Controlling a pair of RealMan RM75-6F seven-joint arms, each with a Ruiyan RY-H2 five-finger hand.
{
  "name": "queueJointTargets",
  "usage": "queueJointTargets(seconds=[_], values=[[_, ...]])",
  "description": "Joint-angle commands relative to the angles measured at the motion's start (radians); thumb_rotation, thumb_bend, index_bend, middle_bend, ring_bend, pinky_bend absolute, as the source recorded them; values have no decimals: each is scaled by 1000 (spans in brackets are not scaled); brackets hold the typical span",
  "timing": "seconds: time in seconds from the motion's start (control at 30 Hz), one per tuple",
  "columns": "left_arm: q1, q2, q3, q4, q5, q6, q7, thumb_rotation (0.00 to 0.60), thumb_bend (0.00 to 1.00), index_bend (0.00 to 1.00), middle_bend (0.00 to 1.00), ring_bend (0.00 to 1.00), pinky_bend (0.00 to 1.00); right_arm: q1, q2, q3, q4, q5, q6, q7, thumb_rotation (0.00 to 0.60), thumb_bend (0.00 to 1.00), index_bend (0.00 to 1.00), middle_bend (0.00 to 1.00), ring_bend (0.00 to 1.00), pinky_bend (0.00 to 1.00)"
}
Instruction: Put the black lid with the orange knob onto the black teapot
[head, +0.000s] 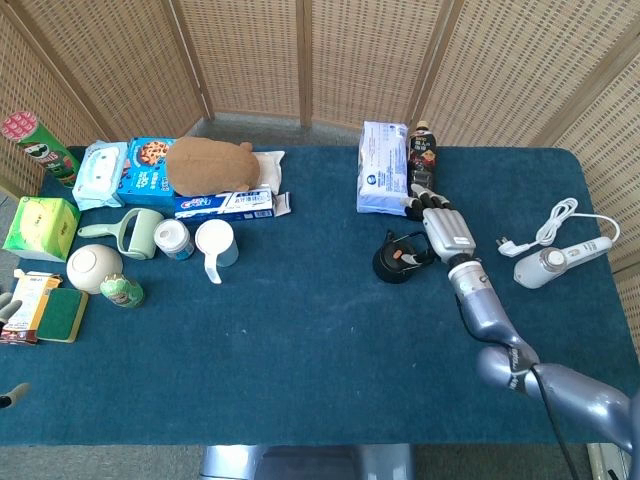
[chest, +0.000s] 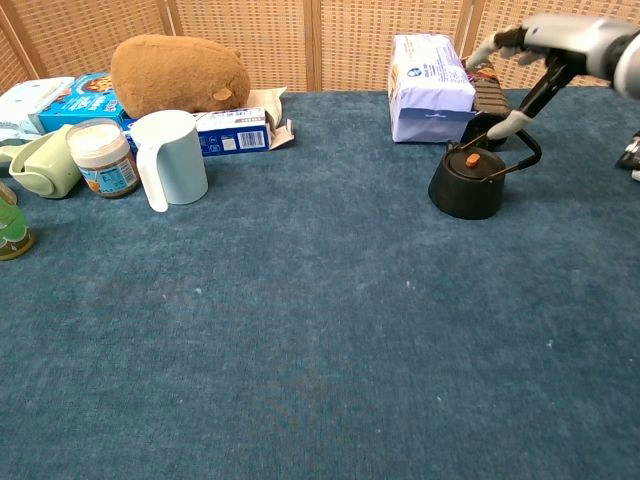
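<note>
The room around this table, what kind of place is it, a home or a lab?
Probably a staged test setup, not a home: woven screens fence off the blue-covered table, and unrelated goods such as a plush toy, toothpaste box and teapot lie spread out.
</note>
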Motion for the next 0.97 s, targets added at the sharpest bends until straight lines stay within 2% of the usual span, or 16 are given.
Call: queueJointTargets(seconds=[0.03, 0.17, 0.3, 0.5, 0.7, 0.97], values=[[3, 3, 0, 6, 5, 10, -16, 600, 122, 0, 0, 0, 48, -78, 80, -24, -120, -102, 103, 46, 600, 35, 149, 27, 9, 0], [6, 5, -5, 20, 5, 24, -40, 600, 121, 0, 0, 0, 48, -163, 124, -60, -188, -193, 241, 55, 595, 8, 136, 33, 5, 0], [13, 8, -5, 31, 13, 43, -60, 600, 120, 0, 0, 0, 48, -249, 156, -98, -224, -276, 402, -2, 572, 0, 134, 33, 0, 0], [27, 16, 3, 49, 41, 74, -100, 600, 119, 0, 0, 0, 48, -357, 215, -154, -273, -374, 556, -32, 546, 0, 142, 33, 0, 0], [35, 22, 10, 70, 52, 87, -130, 600, 113, 0, 0, 0, 49, -452, 273, -200, -311, -422, 643, -28, 536, 0, 151, 33, 0, 0], [46, 20, 13, 76, 62, 107, -123, 600, 108, 0, 0, 0, 48, -509, 301, -217, -342, -424, 671, -20, 538, 0, 165, 30, 0, 0]])
